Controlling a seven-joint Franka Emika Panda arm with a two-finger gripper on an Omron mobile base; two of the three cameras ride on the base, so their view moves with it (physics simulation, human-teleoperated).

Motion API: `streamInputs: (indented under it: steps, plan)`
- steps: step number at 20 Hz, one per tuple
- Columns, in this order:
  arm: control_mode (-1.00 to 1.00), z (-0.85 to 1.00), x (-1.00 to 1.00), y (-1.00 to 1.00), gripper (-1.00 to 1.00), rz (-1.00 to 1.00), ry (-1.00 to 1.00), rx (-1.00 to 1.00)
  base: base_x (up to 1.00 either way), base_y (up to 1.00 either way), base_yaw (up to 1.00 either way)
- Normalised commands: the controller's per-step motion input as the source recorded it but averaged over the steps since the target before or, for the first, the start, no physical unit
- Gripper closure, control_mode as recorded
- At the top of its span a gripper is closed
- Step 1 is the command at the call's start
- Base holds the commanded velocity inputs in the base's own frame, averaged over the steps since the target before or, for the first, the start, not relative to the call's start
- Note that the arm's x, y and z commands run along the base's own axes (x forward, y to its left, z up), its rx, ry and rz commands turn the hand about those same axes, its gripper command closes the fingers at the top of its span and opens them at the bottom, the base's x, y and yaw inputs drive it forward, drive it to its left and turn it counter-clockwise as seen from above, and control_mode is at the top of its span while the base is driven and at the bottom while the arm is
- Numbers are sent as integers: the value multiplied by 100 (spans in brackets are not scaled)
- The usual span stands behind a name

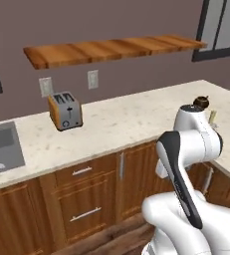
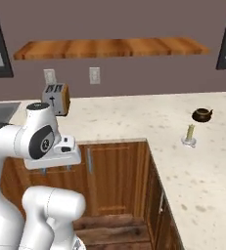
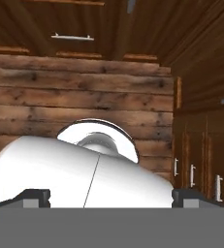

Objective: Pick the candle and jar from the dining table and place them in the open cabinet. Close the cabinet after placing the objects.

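You're looking at a cream speckled surface (image 2: 134,119) wrapping around a corner. The candle (image 2: 190,134) and the jar (image 2: 201,114) are standing on it near each other but apart, the jar farther back. A toaster (image 2: 56,98) is sitting toward the wall, beside a sink (image 1: 2,148).

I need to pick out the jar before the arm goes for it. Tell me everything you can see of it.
The jar is a small, squat, round pot, dark brown and glossy, with a small spout sticking up at its side. It stands upright on the speckled cream stone top, near the far right. The pale-yellow candle stands apart from it, nearer the camera. Nothing else touches it. In the left base view it peeks out behind the arm.
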Motion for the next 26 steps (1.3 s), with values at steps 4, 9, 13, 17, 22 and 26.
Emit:
streamInputs:
  steps: [4,9,13,17,22,26]
  plan:
    - [100,0,0,0,-100,0,0,0,-1,3,-67]
    - [100,0,0,0,-100,0,0,0,-9,9,-64]
    - [100,0,0,0,-100,0,0,0,-1,13,-57]
    - [100,0,0,0,-100,0,0,0,-9,19,-57]
    - [100,0,0,0,-100,0,0,0,-11,22,-53]
    - [100,0,0,0,-100,0,0,0,-14,27,-43]
